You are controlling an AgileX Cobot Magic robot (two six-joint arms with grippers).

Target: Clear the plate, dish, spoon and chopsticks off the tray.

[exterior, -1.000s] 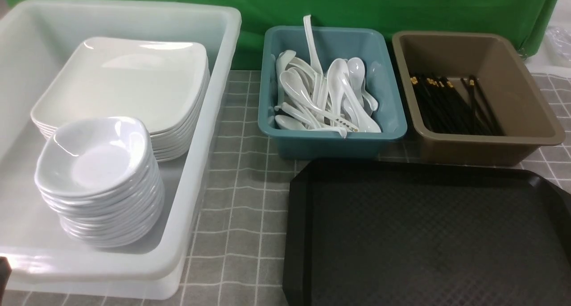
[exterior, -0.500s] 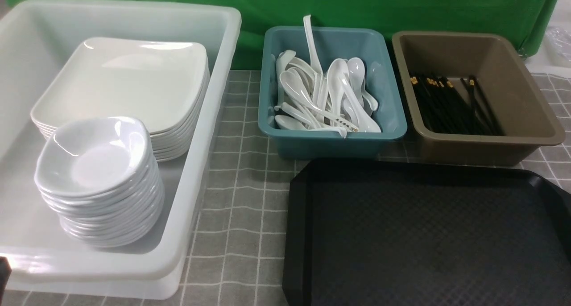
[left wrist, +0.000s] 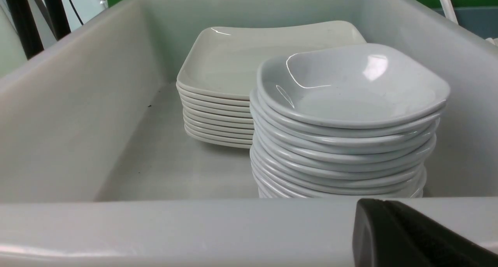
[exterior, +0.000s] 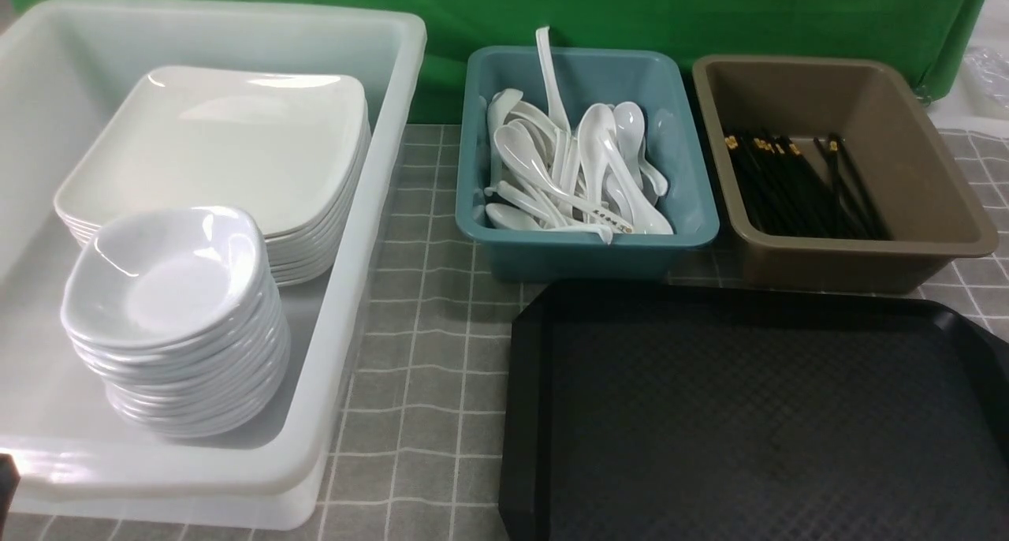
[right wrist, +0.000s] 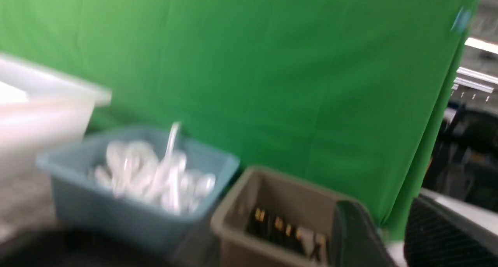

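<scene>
The black tray (exterior: 757, 415) lies at the front right with nothing on it. In the white bin (exterior: 394, 76) on the left, the plate (exterior: 213, 139) tops a stack of plates and the dish (exterior: 161, 277) tops a nearer stack of dishes. The spoon (exterior: 611, 219) with dark print lies among plain spoons in the teal bin (exterior: 694, 233). Chopsticks (exterior: 796, 182) lie in the brown bin (exterior: 969, 241). My left gripper (left wrist: 383, 204) hovers shut just outside the white bin's near wall (left wrist: 175, 228), by the dish stack (left wrist: 350, 92). My right gripper (right wrist: 383, 208) stands open and holds nothing, facing the brown bin (right wrist: 272, 193).
A grey checked cloth (exterior: 426, 352) covers the table between the white bin and the tray. A green curtain (exterior: 631, 13) hangs behind the bins. The right wrist view is blurred; it shows the teal bin (right wrist: 116, 216) beside the brown one.
</scene>
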